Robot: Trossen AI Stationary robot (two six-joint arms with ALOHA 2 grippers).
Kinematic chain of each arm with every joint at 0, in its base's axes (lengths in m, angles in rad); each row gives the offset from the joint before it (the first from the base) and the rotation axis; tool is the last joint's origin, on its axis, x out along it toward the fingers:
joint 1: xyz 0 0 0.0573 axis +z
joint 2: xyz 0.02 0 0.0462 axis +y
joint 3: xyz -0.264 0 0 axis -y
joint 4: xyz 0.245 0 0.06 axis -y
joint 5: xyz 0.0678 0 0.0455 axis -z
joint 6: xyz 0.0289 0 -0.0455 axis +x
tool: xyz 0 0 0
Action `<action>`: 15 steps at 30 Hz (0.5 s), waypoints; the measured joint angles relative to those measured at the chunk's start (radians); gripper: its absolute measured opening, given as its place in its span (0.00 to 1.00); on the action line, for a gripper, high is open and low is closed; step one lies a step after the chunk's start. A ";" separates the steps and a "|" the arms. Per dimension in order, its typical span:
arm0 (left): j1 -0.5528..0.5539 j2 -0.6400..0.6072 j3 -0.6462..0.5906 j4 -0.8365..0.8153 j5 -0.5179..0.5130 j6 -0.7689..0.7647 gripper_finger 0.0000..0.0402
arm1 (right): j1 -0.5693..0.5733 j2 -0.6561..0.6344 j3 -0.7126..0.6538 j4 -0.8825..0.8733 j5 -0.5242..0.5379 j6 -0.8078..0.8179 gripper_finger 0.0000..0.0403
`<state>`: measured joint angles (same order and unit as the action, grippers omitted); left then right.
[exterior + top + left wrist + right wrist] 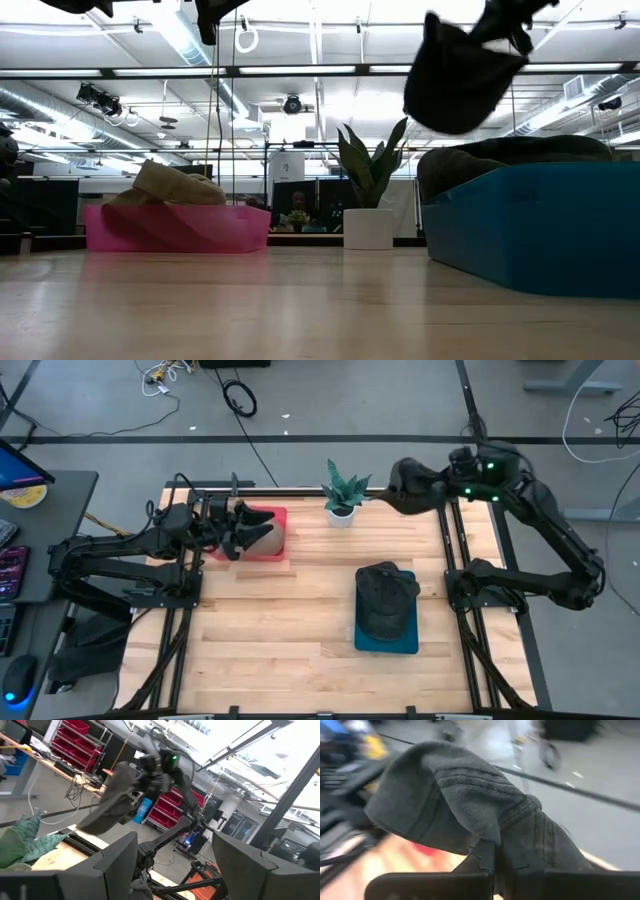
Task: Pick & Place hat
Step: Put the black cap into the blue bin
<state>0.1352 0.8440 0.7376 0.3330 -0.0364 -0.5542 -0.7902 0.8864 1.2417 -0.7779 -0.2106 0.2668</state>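
A dark grey knit hat (pixel 445 795) is bunched in my right gripper (pixel 496 862), which is shut on it high above the table's far right part (pixel 408 485). In the low view the hat (pixel 458 75) hangs above the blue bin (pixel 540 225). More dark hats (pixel 385 600) lie piled in that bin (pixel 387 642). A tan hat (pixel 264 536) rests in the pink bin (pixel 278 550) at the far left. Beside it, over that bin, my left gripper (pixel 236 530) stands open, with nothing between its fingers (pixel 120 865). My right gripper pinches a gathered fold of the hat's knit cloth (pixel 492 837) between its two fingers. The fingers slant slightly downward, coming from the table's right. The hat (pixel 458 75) is lifted clear and sags slack beyond and below the fingers.
A potted plant (pixel 342 495) in a white pot stands at the far middle, between the two bins and just left of the held hat. Bare wooden tabletop (pixel 270 630) spreads across the near left and middle.
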 joint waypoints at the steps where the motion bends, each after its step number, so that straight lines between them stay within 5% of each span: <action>1: 0.000 0.000 0.000 0.002 -0.003 0.008 0.65 | 0.000 0.000 0.020 0.013 -0.046 -0.016 0.00; 10: 0.000 0.000 0.000 0.083 -0.005 0.075 0.65 | 0.000 0.010 0.077 0.312 -0.548 0.087 0.00; 15: 0.000 0.000 0.000 0.159 -0.005 0.142 0.65 | 0.019 0.040 0.077 0.438 -0.726 0.197 0.00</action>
<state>0.1352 0.8440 0.7380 0.4920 -0.0410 -0.4125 -0.7716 0.9263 1.3190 -0.3403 -0.9365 0.4635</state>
